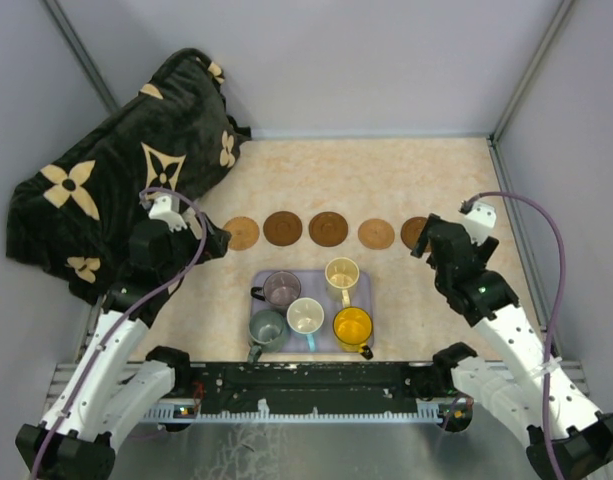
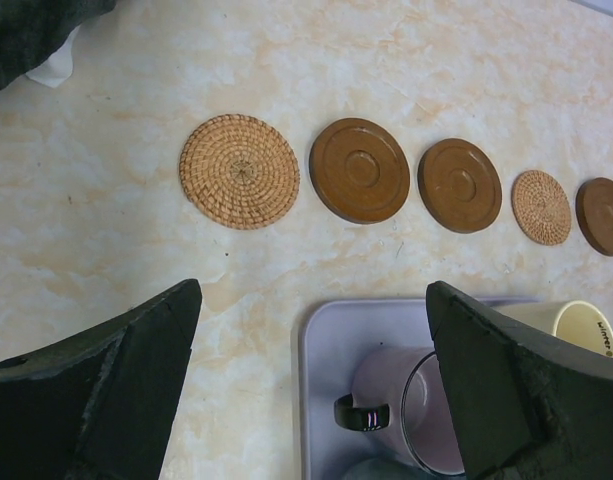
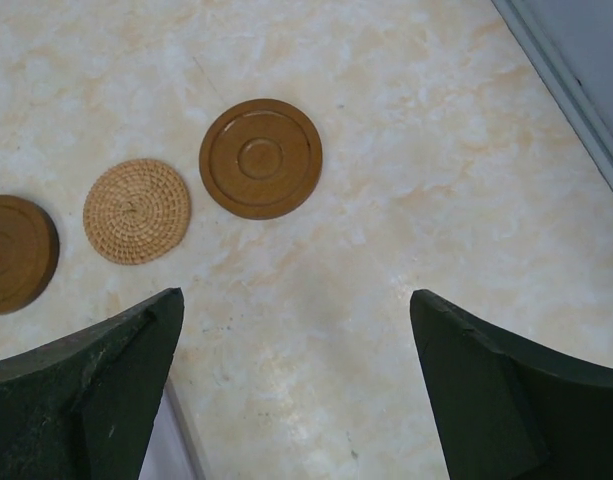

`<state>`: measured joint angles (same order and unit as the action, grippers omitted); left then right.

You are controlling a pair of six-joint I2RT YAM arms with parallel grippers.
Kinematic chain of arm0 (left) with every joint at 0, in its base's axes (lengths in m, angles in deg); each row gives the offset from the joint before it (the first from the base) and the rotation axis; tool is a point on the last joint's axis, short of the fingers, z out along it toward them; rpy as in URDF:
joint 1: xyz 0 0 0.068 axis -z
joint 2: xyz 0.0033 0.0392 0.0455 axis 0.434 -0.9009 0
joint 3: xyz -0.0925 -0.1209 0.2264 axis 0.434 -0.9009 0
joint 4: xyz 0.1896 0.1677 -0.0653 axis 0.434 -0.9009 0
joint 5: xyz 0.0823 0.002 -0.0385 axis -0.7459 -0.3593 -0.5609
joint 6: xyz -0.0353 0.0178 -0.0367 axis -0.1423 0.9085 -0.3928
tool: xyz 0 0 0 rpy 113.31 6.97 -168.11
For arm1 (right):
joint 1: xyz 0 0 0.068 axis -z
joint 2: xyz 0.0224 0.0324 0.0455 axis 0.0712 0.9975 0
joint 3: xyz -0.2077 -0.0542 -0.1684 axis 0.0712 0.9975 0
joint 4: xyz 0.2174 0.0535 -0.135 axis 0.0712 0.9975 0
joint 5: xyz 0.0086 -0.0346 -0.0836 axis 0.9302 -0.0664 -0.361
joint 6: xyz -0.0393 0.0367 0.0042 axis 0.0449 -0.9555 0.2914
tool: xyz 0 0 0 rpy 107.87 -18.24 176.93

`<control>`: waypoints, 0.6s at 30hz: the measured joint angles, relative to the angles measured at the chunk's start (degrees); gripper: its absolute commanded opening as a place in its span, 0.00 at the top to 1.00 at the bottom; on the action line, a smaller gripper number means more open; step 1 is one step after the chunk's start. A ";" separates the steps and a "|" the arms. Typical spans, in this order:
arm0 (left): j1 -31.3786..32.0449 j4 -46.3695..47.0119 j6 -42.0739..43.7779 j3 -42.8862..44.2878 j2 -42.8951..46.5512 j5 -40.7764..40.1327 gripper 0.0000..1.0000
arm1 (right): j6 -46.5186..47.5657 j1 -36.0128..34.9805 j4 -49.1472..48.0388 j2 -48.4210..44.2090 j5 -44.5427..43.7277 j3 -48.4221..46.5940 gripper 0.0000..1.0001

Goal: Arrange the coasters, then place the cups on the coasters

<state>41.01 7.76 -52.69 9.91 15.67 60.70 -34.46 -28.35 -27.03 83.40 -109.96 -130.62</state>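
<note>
Top external view shows the five coasters (image 1: 328, 228) lying in one row on the table beyond the lavender tray (image 1: 312, 283). The five cups (image 1: 305, 316) all stand inside this tray, none on a coaster. The left gripper (image 1: 208, 242) hangs off the tray's far left corner, near the leftmost coaster. The right gripper (image 1: 424, 246) hangs off the tray's far right corner and covers a part of the rightmost coaster (image 1: 414, 230). In the left wrist view the jaws stand wide apart with nothing in them. The whole row lies ahead of the fingertips, not touching them, and between the fingers are the tray's corner and the purple-grey cup (image 2: 406, 405). In the right wrist view the jaws are also spread wide and empty, and the rightmost coaster lies ahead of them, whole and free. The wrist views show what the top view does not: two coasters are woven and three are smooth brown with a ring. Only the top view shows all the cups.
</note>
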 measured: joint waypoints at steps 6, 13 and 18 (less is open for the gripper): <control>0.00 -2.27 0.02 -1.05 3.06 -0.59 0.00 | -1.84 0.04 4.68 -4.20 -0.37 0.26 0.01; 0.00 -3.43 0.02 -3.43 4.66 -0.46 0.00 | -4.22 0.04 9.16 -5.60 0.98 1.11 0.01; 0.00 -3.15 -0.68 -5.20 4.20 0.94 0.00 | -5.29 0.04 10.60 -5.92 6.16 1.07 0.01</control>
<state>41.01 4.61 -53.37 4.71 19.87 61.64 -39.75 -28.31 -16.43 77.48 -103.80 -129.55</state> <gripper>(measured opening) 0.997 0.987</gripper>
